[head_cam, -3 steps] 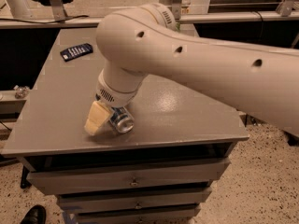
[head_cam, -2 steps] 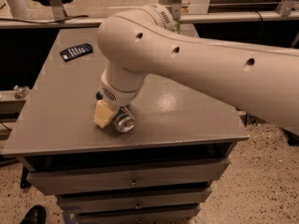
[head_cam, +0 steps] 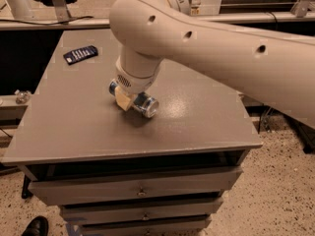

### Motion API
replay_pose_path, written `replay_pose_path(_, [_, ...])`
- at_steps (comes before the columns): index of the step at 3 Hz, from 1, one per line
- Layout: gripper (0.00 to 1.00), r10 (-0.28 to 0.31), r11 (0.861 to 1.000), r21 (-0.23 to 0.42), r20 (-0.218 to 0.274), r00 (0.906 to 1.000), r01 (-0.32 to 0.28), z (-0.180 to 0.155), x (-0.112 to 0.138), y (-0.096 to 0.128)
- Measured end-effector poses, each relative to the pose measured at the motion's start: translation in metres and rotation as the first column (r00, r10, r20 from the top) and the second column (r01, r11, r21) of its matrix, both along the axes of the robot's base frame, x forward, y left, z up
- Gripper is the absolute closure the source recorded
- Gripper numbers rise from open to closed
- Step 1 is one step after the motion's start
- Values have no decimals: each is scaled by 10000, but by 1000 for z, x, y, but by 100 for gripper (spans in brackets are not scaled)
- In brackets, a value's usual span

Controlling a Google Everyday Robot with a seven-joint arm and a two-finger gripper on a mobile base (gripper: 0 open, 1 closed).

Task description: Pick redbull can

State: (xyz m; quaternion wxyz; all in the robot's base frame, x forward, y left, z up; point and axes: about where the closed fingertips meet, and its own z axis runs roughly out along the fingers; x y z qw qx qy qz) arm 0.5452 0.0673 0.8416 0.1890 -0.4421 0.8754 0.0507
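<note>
The redbull can lies on its side in my gripper, with one shiny silver end facing the camera and the other end showing at the left of the wrist. A tan finger crosses the can's middle. The gripper is shut on the can and holds it on the grey table top, near its centre, with a shadow under it. The big cream arm comes in from the upper right and hides the second finger.
A flat dark blue packet lies at the table's far left corner. Drawers are below the front edge. A small shiny object sits on a ledge to the left. A dark shoe is on the floor at lower left.
The gripper and the can have moved to the right, away from the front edge. The can is still on the table top.
</note>
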Motion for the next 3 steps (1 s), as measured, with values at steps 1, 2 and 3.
replay_pose_path(1, [100,-139,9992,391,499,9987,120,30,23,-10])
replay_pose_path(2, [100,23,9865,1630,895,9960,-170,68,39,-14])
replay_pose_path(3, [100,197,9788,2020,777,9968,-351,75,34,-7])
